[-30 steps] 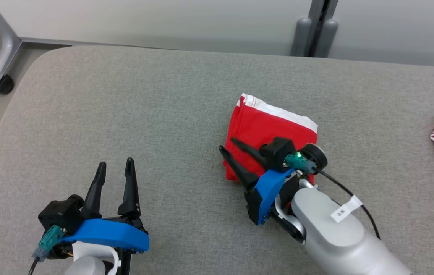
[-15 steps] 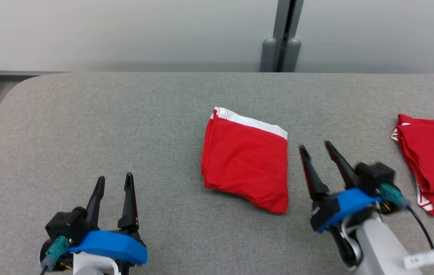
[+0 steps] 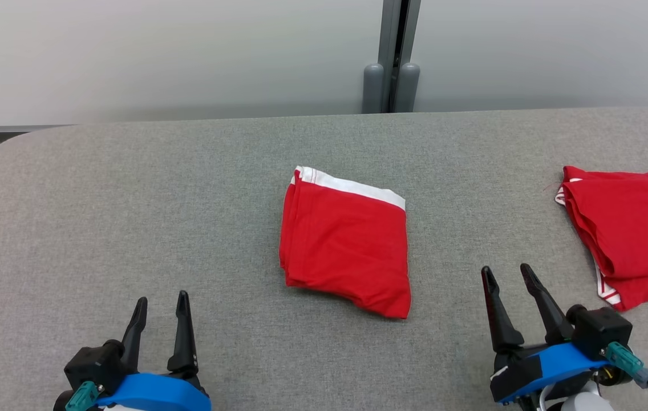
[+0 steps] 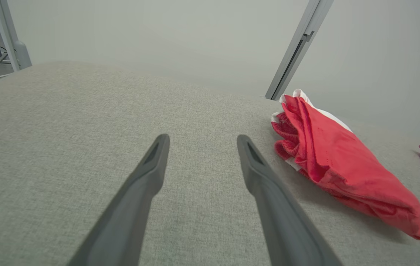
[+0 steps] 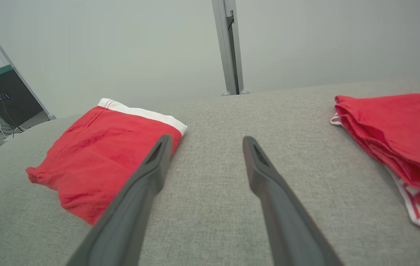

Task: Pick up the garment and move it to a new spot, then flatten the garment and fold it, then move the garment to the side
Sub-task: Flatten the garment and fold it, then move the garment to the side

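I see the folded red garment [image 3: 345,242] midway across the grey table [image 3: 130,188], its white band [image 3: 352,187] toward the far edge, wide bare surface leftward, my left pincer [image 3: 162,297] apart, my right pincer [image 3: 505,268] apart, near a second red garment [image 3: 632,228].

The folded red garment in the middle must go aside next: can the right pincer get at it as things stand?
Probably yes. The right pincer is open and empty, just right of the folded red garment, with bare grey surface between them; the other red garment lies farther right, off that path.
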### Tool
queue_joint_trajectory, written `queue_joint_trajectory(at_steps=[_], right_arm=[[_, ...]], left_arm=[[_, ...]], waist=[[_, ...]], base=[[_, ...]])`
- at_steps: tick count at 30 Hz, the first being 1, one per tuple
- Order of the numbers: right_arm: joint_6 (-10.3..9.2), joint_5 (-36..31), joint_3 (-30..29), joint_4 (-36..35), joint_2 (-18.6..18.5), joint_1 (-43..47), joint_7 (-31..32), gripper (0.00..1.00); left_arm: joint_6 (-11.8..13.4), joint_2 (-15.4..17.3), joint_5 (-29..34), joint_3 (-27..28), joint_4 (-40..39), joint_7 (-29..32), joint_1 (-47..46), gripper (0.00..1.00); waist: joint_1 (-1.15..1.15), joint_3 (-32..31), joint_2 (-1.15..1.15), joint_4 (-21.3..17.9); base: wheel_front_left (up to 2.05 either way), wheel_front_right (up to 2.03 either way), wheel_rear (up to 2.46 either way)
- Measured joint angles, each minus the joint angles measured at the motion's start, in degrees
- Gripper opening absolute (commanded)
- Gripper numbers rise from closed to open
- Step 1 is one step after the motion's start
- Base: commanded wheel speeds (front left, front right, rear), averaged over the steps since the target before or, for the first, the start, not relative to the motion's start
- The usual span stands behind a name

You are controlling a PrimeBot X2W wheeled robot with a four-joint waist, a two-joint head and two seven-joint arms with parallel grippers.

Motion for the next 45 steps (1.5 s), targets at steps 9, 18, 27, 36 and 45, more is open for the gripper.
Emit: queue_joint_trajectory(at_steps=[9,18,27,36,45], right_arm=[[0.0,0.0,0.3,-1.2,0.0,1.0,0.8,1.0],[0.0,-0.1,0.2,-1.3,0.0,1.1,1.5,1.0],[0.0,-2.2,-0.5,-1.3,0.0,0.6,2.6,1.0],[0.0,-6.2,-2.7,0.9,0.0,-11.3,18.9,1.0],[0.0,-3.2,-2.6,7.2,0.0,-17.2,34.4,1.0]], left_arm=[[-0.9,-1.0,1.5,1.0,0.7,0.0,0.2,1.0],[-1.4,-1.4,2.1,1.6,1.2,0.0,0.2,1.0],[-1.6,-1.7,2.4,1.8,1.5,0.0,0.0,1.0],[-1.8,-2.1,3.8,2.4,1.0,0.0,-1.4,1.0],[-2.4,-4.1,4.7,2.6,0.6,0.0,-1.6,1.0]], waist=[[0.0,0.4,0.0,-0.2],[0.0,0.4,0.0,0.2],[0.0,0.6,0.0,1.0],[0.0,1.9,0.0,3.2],[0.0,2.6,0.0,7.4]], base=[[0.0,0.0,0.0],[0.0,0.0,0.0],[0.0,0.0,0.0],[0.0,0.0,0.0],[0.0,0.0,0.0]])
